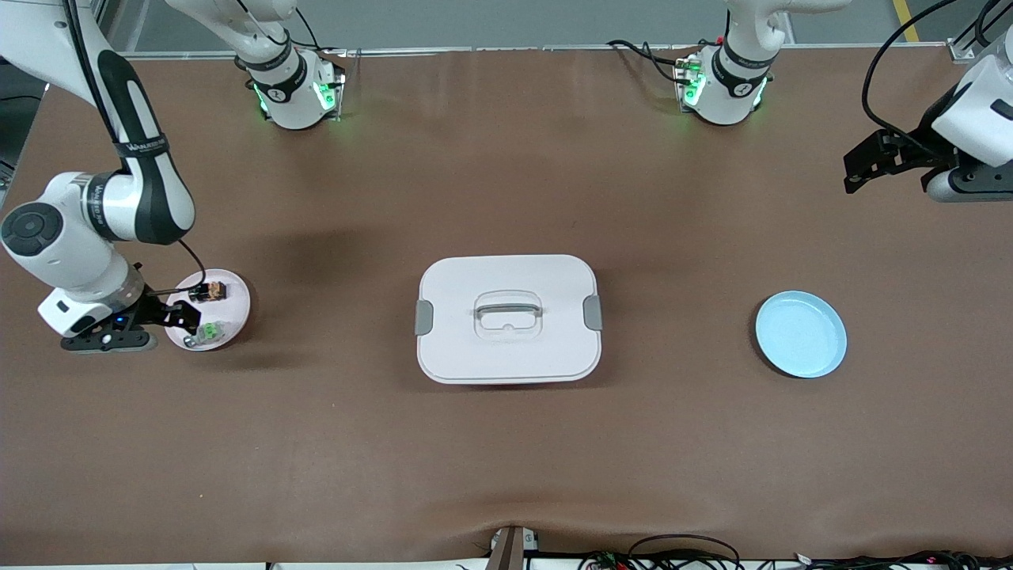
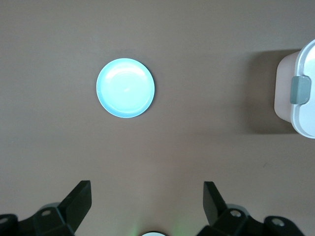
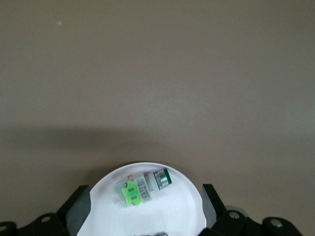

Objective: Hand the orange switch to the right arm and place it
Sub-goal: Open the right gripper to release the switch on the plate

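Brown table point(image 1: 506, 459): orange switch point(image 1: 209, 292) beside right tool point(image 1: 184, 315).

On the desk point(image 1: 506, 475): two plates, one pink point(image 1: 234, 310) and one blue point(image 1: 801, 334), two switches, orange point(image 1: 208, 292) and green point(image 1: 207, 333), and one lidded box point(image 1: 508, 318).

A white lidded box point(image 1: 507, 318) sits mid-table, a light blue plate point(image 1: 801, 333) toward the left arm's end, and a pale plate point(image 1: 234, 299) holding a green-marked component point(image 1: 209, 333) near the right arm's end.

Orange switch point(image 1: 208, 292), tiny black block, lying on pink plate point(image 1: 236, 302)
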